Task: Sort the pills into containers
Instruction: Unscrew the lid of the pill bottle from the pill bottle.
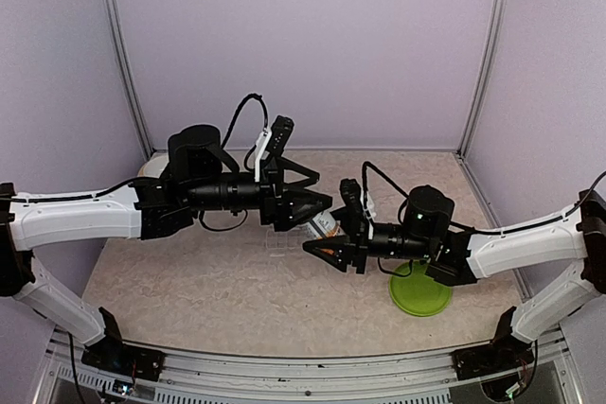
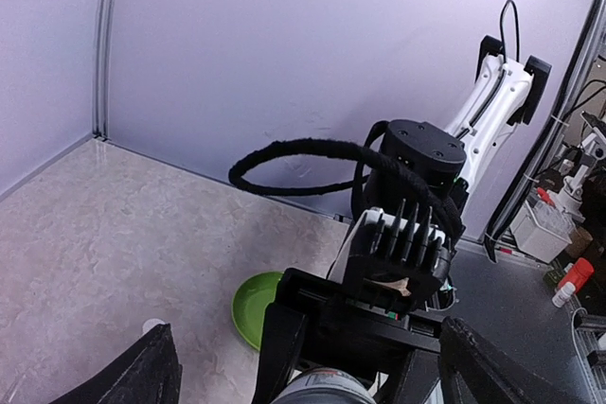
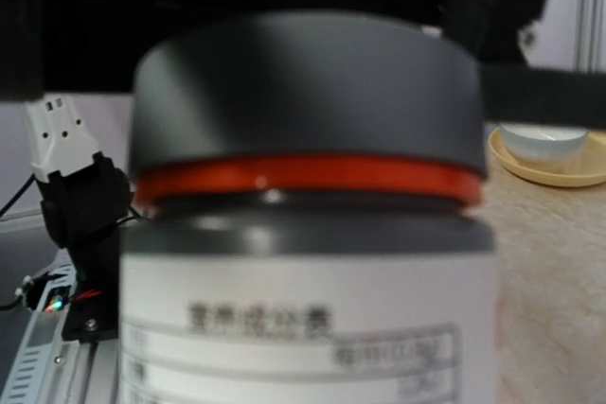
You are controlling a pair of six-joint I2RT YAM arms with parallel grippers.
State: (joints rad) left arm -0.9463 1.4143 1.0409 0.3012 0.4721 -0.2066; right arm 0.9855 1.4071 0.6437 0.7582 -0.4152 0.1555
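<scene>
Robot lab enclosure, lilac panel walls (image 1: 303, 44), aluminium posts (image 1: 485, 54), marbled table (image 1: 189, 281)

One grey-capped bottle (image 1: 325, 225) is showing mid-frame, one clear divided box (image 1: 276, 241) is lying just left, one green dish (image 1: 421, 298) is sitting lower right.

The bottle (image 3: 303, 234) has a matt dark-grey plastic cap (image 3: 303, 92) and a smooth white paper label (image 3: 312, 338). The tabletop (image 1: 189, 281) looks dull and marbled; the green plate (image 1: 421, 298) smooth plastic.

The overhead camera looks down from behind both arms. The left wrist camera faces the right arm (image 2: 492, 92). The right wrist camera sits tight against the bottle (image 3: 312, 186), which all three show.
</scene>
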